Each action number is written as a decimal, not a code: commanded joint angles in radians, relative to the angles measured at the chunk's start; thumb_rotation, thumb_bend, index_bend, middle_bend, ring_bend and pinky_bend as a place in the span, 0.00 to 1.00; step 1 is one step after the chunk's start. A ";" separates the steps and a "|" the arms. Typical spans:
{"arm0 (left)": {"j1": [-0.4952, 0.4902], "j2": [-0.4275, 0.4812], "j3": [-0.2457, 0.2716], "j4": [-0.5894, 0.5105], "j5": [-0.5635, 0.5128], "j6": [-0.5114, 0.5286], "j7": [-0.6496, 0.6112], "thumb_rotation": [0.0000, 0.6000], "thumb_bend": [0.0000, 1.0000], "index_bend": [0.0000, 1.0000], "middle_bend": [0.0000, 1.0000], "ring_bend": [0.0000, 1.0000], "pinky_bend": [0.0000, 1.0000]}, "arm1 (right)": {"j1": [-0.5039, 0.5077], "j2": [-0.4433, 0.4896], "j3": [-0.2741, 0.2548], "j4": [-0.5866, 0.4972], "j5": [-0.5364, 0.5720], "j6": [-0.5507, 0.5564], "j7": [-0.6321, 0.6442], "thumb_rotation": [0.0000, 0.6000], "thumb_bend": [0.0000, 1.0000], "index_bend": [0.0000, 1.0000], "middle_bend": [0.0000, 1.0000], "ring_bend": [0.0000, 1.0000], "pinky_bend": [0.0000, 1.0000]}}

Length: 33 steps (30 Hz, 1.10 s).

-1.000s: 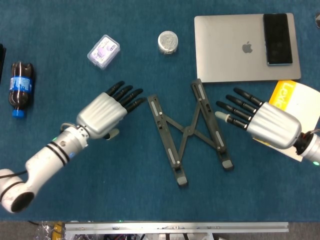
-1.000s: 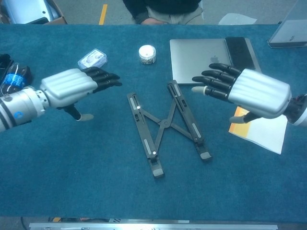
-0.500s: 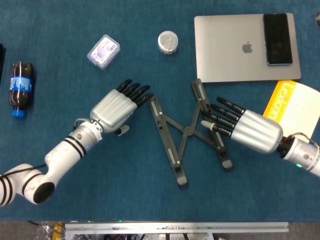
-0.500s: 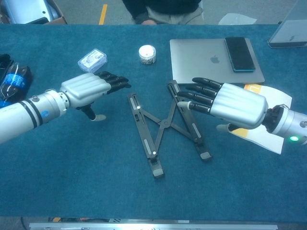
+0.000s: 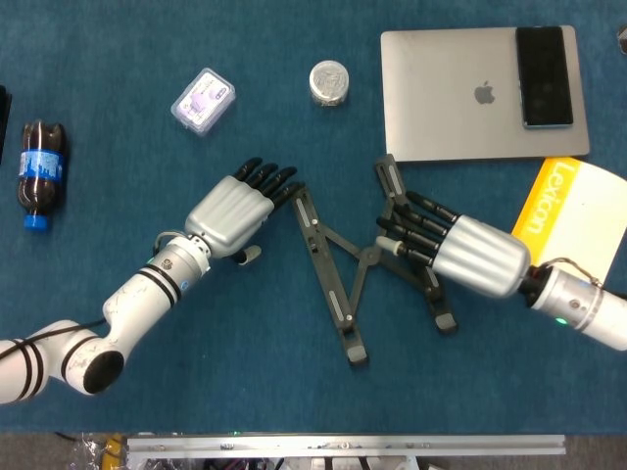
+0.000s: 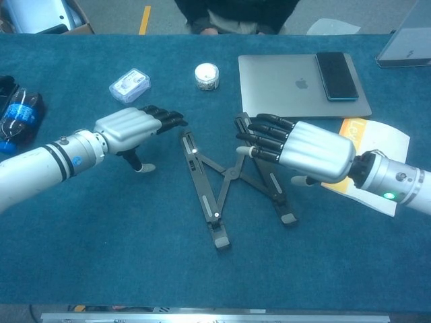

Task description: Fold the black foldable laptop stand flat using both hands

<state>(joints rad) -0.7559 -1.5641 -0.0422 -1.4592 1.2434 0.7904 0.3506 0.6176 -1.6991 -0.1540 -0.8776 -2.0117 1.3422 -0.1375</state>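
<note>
both my hands have closed in on the black laptop stand [image 5: 367,259] over the last second; it lies splayed in an x on the blue table [image 5: 196,392], just in front of the closed laptop [image 5: 460,108], its two long rails still spread well apart, so nothing is folded yet; my left hand [image 5: 235,211] has slid in from the side, fingers straight and a little apart, holding nothing, its fingertips [image 5: 279,186] now at the far end of the left rail, though from the head view i cannot tell whether they touch it or sit just short; my right hand [image 5: 460,250] has moved further, coming in from beside the yellow booklet [image 5: 578,211] until its outstretched fingers lie over the right rail near the crossing hinge, also gripping nothing; in the chest view that hand [image 6: 303,151] seems to hover above the rail rather than press on it; i judge this as the end of the approach, with each hand set on the outer side of a rail; the next step needs an inward push from both sides to swing the rails together; an uneven push would probably just slide the whole stand across the cloth.
</note>
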 commanded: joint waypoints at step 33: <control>-0.003 -0.018 0.015 0.032 0.008 -0.020 -0.124 1.00 0.25 0.00 0.00 0.00 0.01 | 0.057 -0.197 0.005 0.122 0.033 0.001 -0.035 1.00 0.00 0.00 0.00 0.00 0.00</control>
<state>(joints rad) -0.7590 -1.5804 -0.0270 -1.4286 1.2504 0.7708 0.2288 0.6735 -1.8934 -0.1495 -0.7565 -1.9808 1.3440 -0.1718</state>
